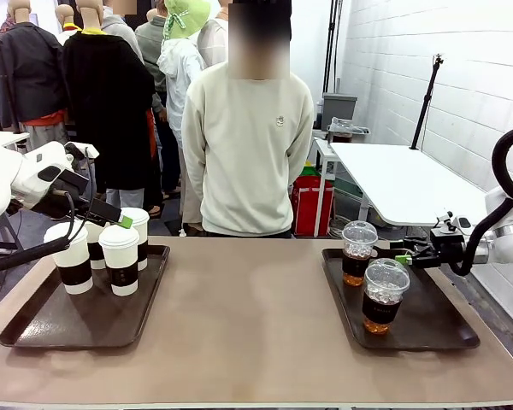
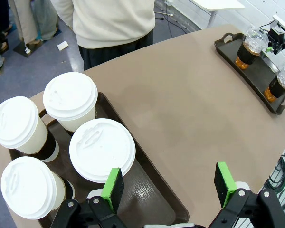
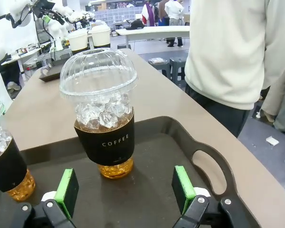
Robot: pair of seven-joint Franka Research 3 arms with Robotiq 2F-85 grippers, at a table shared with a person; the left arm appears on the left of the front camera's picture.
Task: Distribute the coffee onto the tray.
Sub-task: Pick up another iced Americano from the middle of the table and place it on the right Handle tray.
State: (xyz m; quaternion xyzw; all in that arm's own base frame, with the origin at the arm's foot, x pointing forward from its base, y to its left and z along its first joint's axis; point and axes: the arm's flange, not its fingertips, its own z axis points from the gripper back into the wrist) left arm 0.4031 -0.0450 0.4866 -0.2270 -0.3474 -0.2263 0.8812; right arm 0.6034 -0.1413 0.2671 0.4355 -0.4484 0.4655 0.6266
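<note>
Four white cups [image 1: 103, 252] stood on the left tray [image 1: 34, 329], two iced cups [image 1: 372, 273] on the right tray [image 1: 436, 329]. The left gripper [image 2: 168, 187] hovered released above a lid [image 2: 102, 149]. The right gripper [image 3: 126, 190] gaped just before one iced cup, whose sleeve [image 3: 111, 140] read COFFEE in its wrist view, unreadable from the front.

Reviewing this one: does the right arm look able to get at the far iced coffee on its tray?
Probably yes: the open right end effector faces the far iced coffee on the tray, with only bare tray between them.
</note>
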